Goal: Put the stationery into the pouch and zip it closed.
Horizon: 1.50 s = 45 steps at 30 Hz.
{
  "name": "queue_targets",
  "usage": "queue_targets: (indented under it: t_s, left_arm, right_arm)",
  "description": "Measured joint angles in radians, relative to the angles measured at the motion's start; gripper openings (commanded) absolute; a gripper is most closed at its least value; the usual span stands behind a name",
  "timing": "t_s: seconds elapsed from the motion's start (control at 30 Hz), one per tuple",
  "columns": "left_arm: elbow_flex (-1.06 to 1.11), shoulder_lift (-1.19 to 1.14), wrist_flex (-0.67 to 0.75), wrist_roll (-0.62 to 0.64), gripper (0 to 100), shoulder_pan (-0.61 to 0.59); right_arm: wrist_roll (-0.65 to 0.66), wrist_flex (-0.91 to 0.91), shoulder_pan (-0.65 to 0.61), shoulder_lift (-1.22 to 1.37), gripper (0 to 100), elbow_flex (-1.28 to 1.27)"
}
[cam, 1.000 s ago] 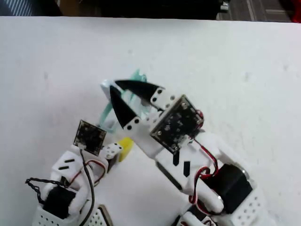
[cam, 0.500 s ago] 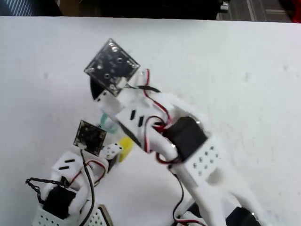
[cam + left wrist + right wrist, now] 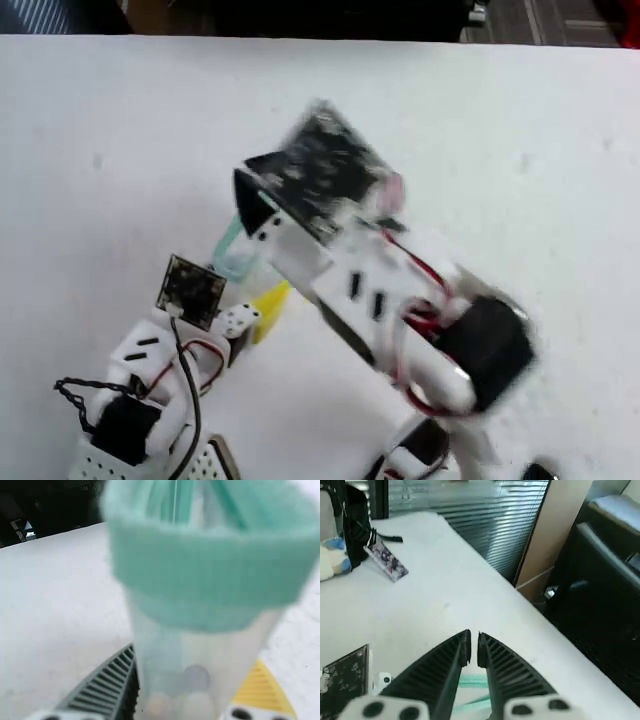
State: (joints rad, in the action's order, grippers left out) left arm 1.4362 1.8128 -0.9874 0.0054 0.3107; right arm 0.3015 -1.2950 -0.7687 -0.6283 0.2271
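The pouch [image 3: 200,605] is clear plastic with a teal band across its top. It stands between the grey and yellow fingers [image 3: 260,690] of my left gripper [image 3: 185,680], which is shut on it. From above, a bit of the teal pouch [image 3: 235,250] shows beside the left gripper [image 3: 255,300] at the lower left. My right gripper [image 3: 473,636] has its black fingers together, raised above a teal zipper strip [image 3: 470,680]. In the high view the right gripper [image 3: 245,195] hangs just beyond the pouch, and its arm hides most of the pouch.
The white table [image 3: 500,120] has bare room on every side of the arms. Its far edge [image 3: 300,38] meets a dark floor. A black bag [image 3: 357,525] and a small card [image 3: 387,560] lie far off on the table.
The right gripper was open over the pouch a second ago; its wrist then swung up and over, and its fingers are now together. The left arm has kept still with the pouch.
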Motion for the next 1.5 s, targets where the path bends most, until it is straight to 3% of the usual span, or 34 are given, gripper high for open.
queue_targets:
  t_s: [0.13,0.3,0.4,0.57,0.9,1.1,1.23,1.4,1.5]
  left_arm:
    - [0.0,0.0,0.0,0.0,26,0.0]
    - [0.0,0.0,0.0,0.0,26,0.052]
    - [0.0,0.0,0.0,0.0,26,0.06]
    - [0.0,0.0,0.0,0.0,26,0.066]
    - [0.011,0.0,0.0,0.0,26,0.066]
    - [0.011,0.0,0.0,0.0,26,0.069]
    - [0.011,0.0,-0.006,0.0,31,0.069]
    - [-0.087,-0.002,-0.14,-0.028,32,0.069]
    - [-0.152,0.0,-0.201,-0.031,32,0.069]
  right_arm:
    - [-0.14,-0.114,0.031,0.035,12.1,0.055]
    - [-0.422,-0.261,0.054,0.158,31.7,0.055]
    - [-0.578,-0.319,0.028,0.181,37.4,0.055]
    - [-0.634,-0.356,-0.058,0.183,35.1,0.055]
    - [-0.64,-0.341,-0.06,0.233,32.2,0.055]
    - [-0.644,-0.382,-0.054,0.347,1.2,0.075]
    - [-0.644,-0.384,-0.008,0.351,1.8,0.077]
    - [-0.637,-0.374,0.081,0.362,1.7,0.075]
    - [-0.537,-0.339,0.135,0.364,1.7,0.074]
